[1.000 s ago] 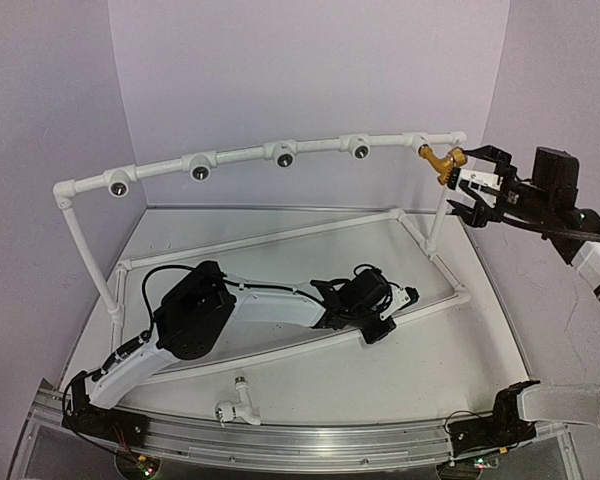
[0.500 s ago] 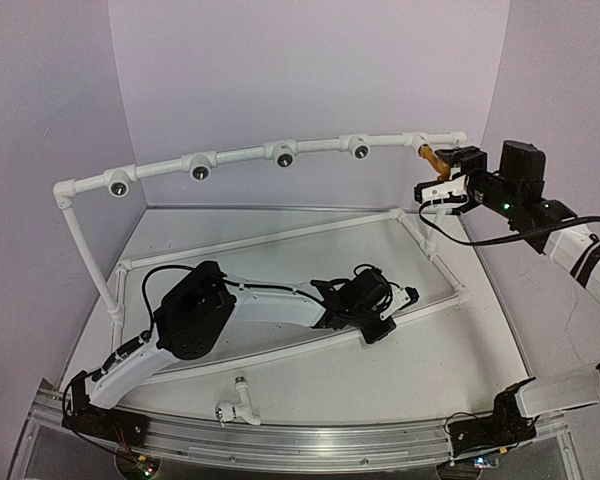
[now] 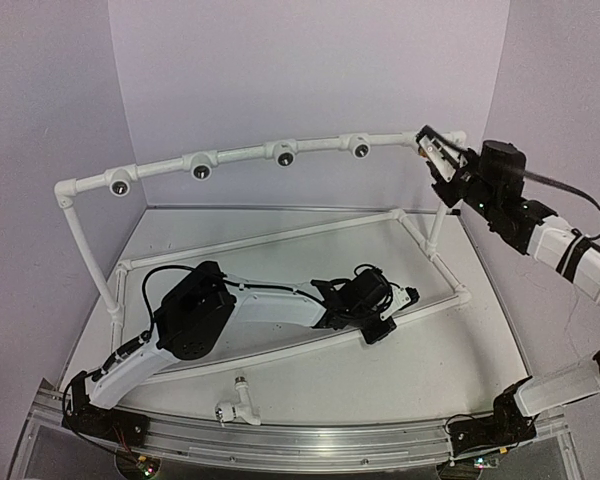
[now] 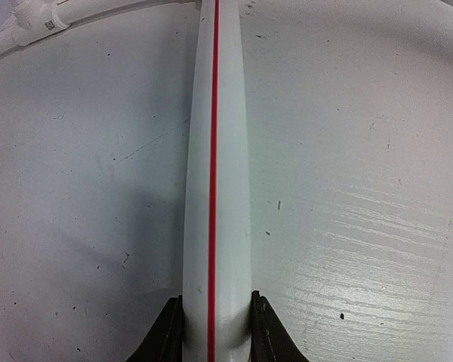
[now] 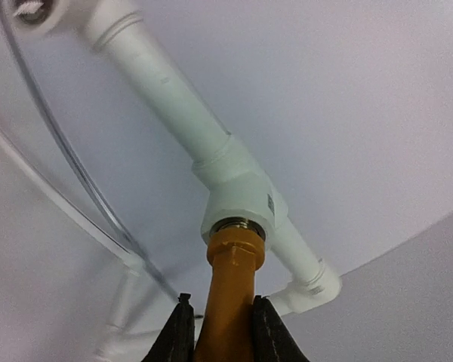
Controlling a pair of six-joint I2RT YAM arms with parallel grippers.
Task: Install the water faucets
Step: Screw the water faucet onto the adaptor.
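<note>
The yellow-orange water faucet (image 5: 232,302) stands screwed into the end socket fitting (image 5: 238,192) of the white pipe frame (image 3: 240,155). My right gripper (image 5: 217,324) is shut on its body, both fingers pressed to its sides. In the top view that gripper (image 3: 432,150) sits at the frame's right top corner and hides the faucet. The white water faucet (image 3: 237,407) lies loose on the table by the front edge. My left gripper (image 4: 217,332) is shut on a red-striped white pipe (image 4: 217,188) of the frame's base, low on the table (image 3: 375,318).
The top bar carries several dark round sockets (image 3: 200,170) without taps. The frame's base rails (image 3: 280,235) run across the white table (image 3: 430,370). Lilac walls close in the back and both sides. A metal rail (image 3: 310,440) runs along the front edge.
My right gripper moved up and left onto the yellow-orange faucet, turned, and went from open to shut on it. The left arm and the white faucet have not moved.
</note>
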